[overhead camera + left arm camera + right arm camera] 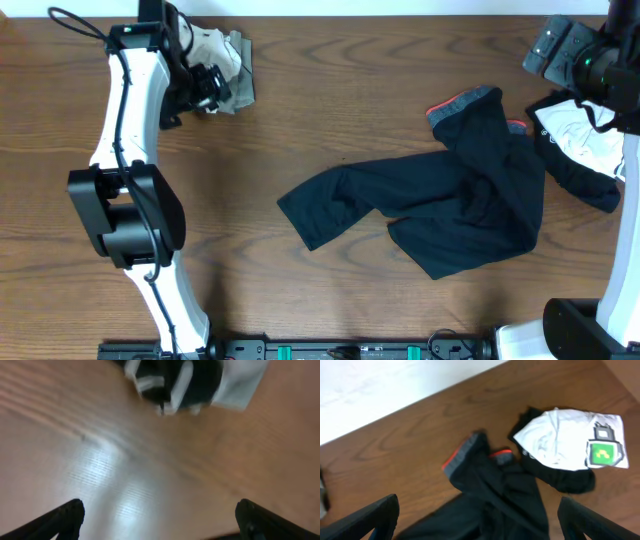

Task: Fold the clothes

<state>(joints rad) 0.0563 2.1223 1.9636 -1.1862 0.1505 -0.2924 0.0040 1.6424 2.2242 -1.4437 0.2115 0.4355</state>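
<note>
Long black trousers (440, 200) lie spread and rumpled right of the table's centre, with their grey waistband edged red-orange (465, 103) at the far end. A white black-printed top (580, 140) lies on a black piece at the right edge. My right gripper (548, 52) hovers open at the back right; in its wrist view the trousers (490, 495) lie below its gripper (480, 522) and the top (560, 440) beyond. My left gripper (205, 90) stands open at the back left beside a small olive, white and black pile (230, 65). Only bare wood lies between its fingertips (65, 517).
The wooden table (300, 110) ends at a white wall along its far edge (395, 385). My left arm (130, 200) stands over the table's left side. A black-and-white garment (170, 380) shows blurred just ahead of the left gripper.
</note>
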